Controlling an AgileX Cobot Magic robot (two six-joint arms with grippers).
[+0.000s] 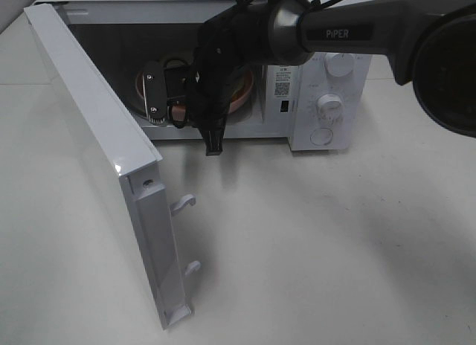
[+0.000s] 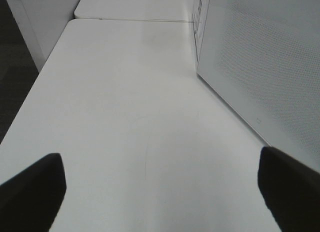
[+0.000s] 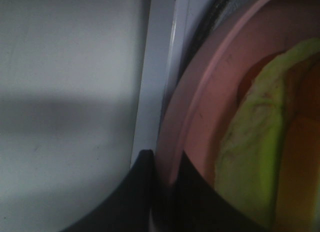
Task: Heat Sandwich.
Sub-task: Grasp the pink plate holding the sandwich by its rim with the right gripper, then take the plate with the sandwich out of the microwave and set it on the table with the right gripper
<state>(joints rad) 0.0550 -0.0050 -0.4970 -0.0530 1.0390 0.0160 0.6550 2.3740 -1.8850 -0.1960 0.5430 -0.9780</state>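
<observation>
Right gripper point(image 3: 162, 192) of mine is pinched on the rim of the salmon-pink round plate point(image 3: 200, 122), one dark finger on either side of the edge, right at the mouth of the white boxy microwave point(image 1: 327, 100). Plate sits inside the cavity, and the sandwich point(image 3: 255, 157), a small yellowish-tan piece with a green tinge, is lying on it just inward of where I'm gripping. From the high camera my right arm point(image 1: 349, 29) reaches across the front of the oven, so most of the plate is hidden behind it. White microwave door point(image 1: 97, 159) is swung wide open toward the left. My left gripper point(image 2: 160, 192) is spread wide with nothing between its fingers, hanging over the bare white surface point(image 2: 125, 117) beside the outside wall of the microwave, well apart from the plate.
</observation>
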